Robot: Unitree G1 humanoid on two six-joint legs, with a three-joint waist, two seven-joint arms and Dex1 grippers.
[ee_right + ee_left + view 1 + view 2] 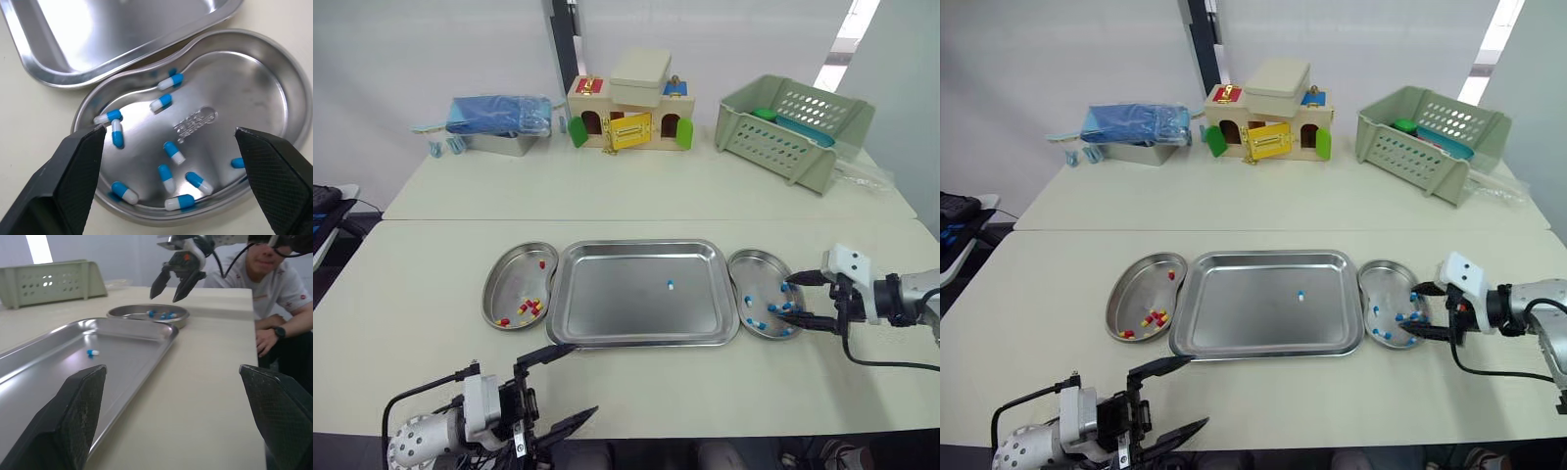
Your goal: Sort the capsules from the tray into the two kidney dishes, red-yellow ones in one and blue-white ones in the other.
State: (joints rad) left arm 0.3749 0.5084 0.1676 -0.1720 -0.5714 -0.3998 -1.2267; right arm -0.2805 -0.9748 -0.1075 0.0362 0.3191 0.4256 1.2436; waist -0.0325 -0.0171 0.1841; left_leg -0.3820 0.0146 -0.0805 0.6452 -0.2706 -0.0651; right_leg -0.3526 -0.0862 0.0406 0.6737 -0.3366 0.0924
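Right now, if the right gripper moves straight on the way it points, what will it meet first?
The right gripper would probably meet the right kidney dish first, landing among its blue-white capsules; the depth is unclear.

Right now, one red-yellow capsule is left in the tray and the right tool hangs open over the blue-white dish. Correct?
No: the capsule left in the tray is blue-white, as the left wrist view shows. The right tool does hang open over the blue-white dish.
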